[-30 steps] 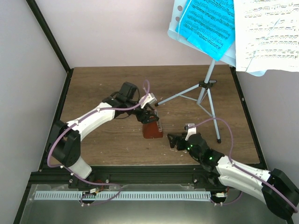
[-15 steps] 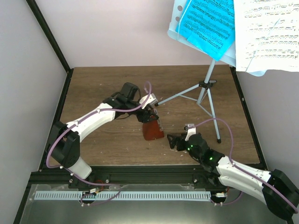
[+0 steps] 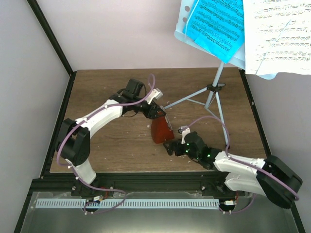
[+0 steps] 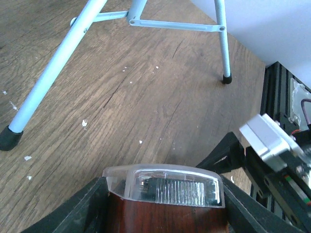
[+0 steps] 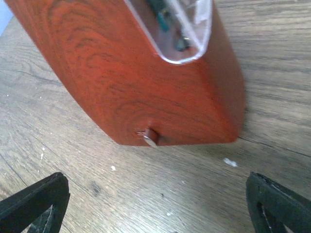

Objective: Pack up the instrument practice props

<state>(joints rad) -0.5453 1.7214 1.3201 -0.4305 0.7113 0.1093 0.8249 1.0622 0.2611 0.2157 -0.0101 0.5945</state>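
My left gripper [image 3: 158, 117] is clamped on the top of the metronome [image 3: 162, 132], which tilts over the middle of the table [image 3: 107, 82]. My right gripper [image 3: 170, 146] stands wide with nothing in it, just beside the metronome's base. The music stand [image 3: 214, 82] rises behind. One tripod leg [image 3: 187, 100] ends close to my left fingers. The sheet-music pages [image 3: 216, 22] rest on top of the stand.
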